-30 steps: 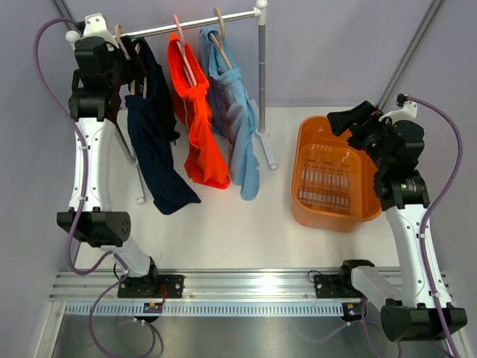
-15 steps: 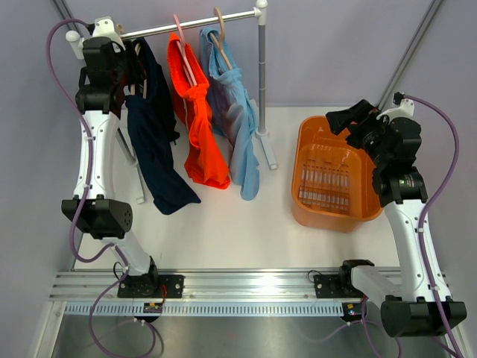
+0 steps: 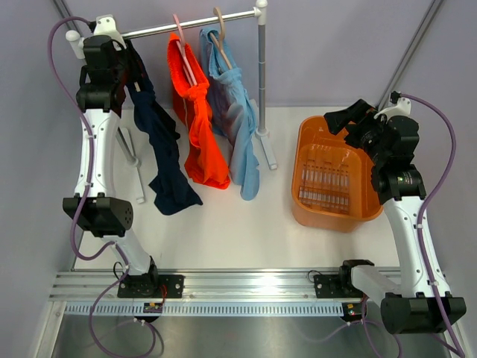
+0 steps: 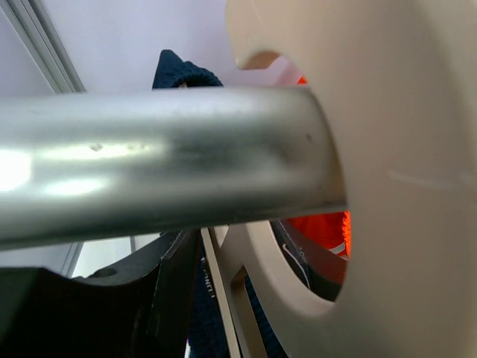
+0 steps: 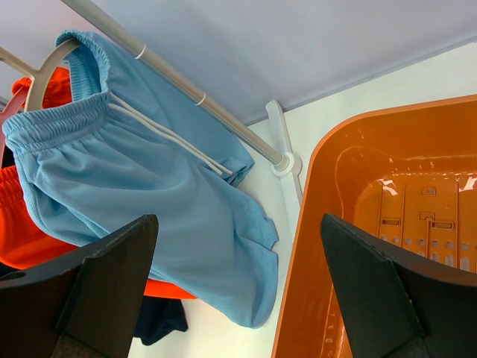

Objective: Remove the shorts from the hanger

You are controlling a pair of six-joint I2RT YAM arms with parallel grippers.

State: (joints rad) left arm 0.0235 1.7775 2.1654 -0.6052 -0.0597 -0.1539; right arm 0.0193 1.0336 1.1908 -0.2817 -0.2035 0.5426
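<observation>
Three pairs of shorts hang from a metal rail (image 3: 194, 24): dark navy (image 3: 160, 142), bright orange (image 3: 197, 127) and light blue (image 3: 237, 127). My left gripper (image 3: 125, 58) is up at the rail's left end, at the top of the navy pair. In the left wrist view the rail (image 4: 149, 164) crosses close in front, and a beige hanger hook (image 4: 387, 186) curves over it. The hanger's neck sits between my dark fingers (image 4: 89, 313), with navy cloth (image 4: 201, 298) behind. My right gripper (image 3: 346, 118) is open and empty above the basket's far left corner.
An orange plastic basket (image 3: 358, 212) stands at the right and also shows in the right wrist view (image 5: 313, 246). The rail's upright post (image 3: 261, 67) stands between the shorts and the basket, on a white foot (image 5: 287, 160). Grey walls close off the back.
My left gripper has moved slightly at the rail. The navy shorts have been turned and now hang narrower and slanted. The right arm has barely moved.
</observation>
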